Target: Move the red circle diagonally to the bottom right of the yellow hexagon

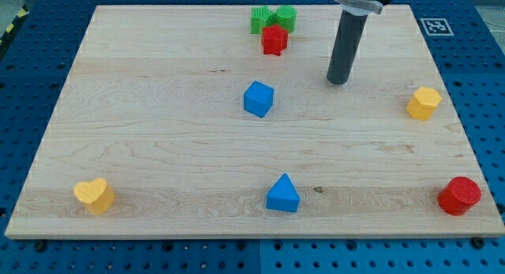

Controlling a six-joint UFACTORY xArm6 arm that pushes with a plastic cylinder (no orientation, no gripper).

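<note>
The red circle (459, 196) lies near the board's bottom right corner. The yellow hexagon (424, 103) sits at the right edge, above the red circle and a little to its left. My tip (338, 80) rests on the board in the upper middle-right, well left of the yellow hexagon and far up-left of the red circle. It touches no block.
A red star (274, 40) sits at the top centre, below a green star (259, 20) and a green circle (286, 18). A blue cube (258, 99) is mid-board, a blue triangle (282, 194) at bottom centre, a yellow heart (95, 195) at bottom left.
</note>
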